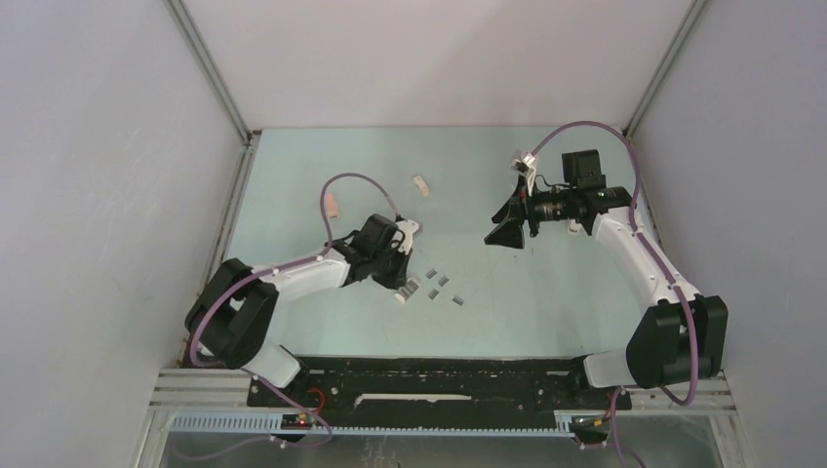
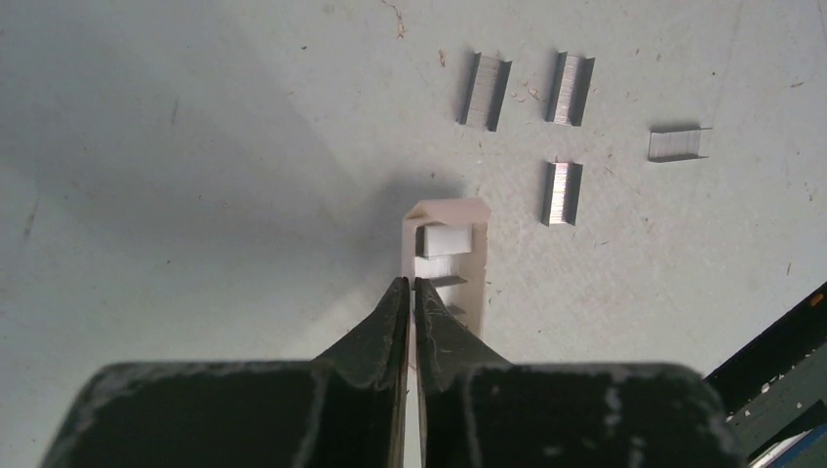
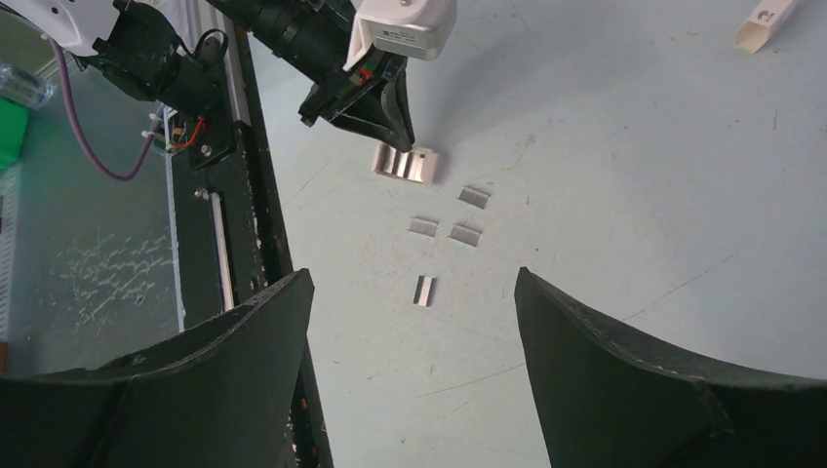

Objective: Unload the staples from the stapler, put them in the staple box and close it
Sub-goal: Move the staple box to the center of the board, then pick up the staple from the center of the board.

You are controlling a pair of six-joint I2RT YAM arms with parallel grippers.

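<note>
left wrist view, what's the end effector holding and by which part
The small open stapler, seemingly pinched by one thin side wall in the shut left end effector.

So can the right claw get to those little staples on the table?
Probably yes. The right claw is open, and the staples lie loose on bare table with nothing over them. The left claw pinches the stapler just beside them.

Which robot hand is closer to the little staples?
Left. The left gripper is down just beside the staples; the right gripper hangs open, farther back and rightward.
</note>
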